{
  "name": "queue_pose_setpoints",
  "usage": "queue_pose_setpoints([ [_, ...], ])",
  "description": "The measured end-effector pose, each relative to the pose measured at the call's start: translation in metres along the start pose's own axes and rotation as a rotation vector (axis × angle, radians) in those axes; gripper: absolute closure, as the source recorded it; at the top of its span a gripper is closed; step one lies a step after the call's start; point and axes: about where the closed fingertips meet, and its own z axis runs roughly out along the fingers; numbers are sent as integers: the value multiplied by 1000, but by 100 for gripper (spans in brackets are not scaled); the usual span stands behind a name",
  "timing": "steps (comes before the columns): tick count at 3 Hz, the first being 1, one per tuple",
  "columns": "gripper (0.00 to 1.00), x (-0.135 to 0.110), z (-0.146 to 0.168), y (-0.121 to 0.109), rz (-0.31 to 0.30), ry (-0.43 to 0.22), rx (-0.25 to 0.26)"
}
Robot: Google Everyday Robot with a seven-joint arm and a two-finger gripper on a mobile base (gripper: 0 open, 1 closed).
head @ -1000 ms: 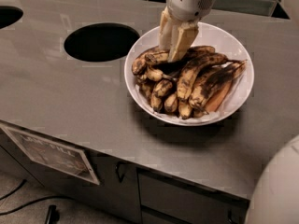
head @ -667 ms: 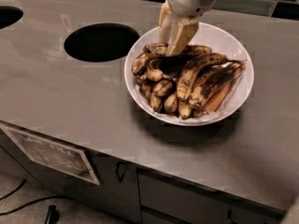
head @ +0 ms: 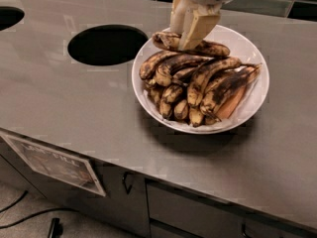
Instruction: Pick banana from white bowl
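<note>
The white bowl [head: 252,58] stands on the grey counter, heaped with several brown-blotched bananas. My gripper [head: 187,39] reaches down from the top edge over the back of the bowl. Its cream fingers [head: 198,29] are shut on a long, dark-blotched banana [head: 214,48], gripped near its middle. The banana lies crosswise at the back of the pile and looks slightly raised above the other bananas [head: 198,81]. A flat orange-yellow piece [head: 233,103] lies at the right side of the bowl.
A large dark round hole [head: 106,44] is cut in the counter just left of the bowl, and another one [head: 7,16] is at the far left edge. Cabinet fronts with a label [head: 54,162] sit below the counter's front edge.
The gripper has risen a little from the pile with the long banana between its fingers, and the banana now shows clear across the back of the bowl.
</note>
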Motion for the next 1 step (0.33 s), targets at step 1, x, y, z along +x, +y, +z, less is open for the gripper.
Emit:
queue_pose_setpoints([
  [1,100,0,0,0,0,0,0],
])
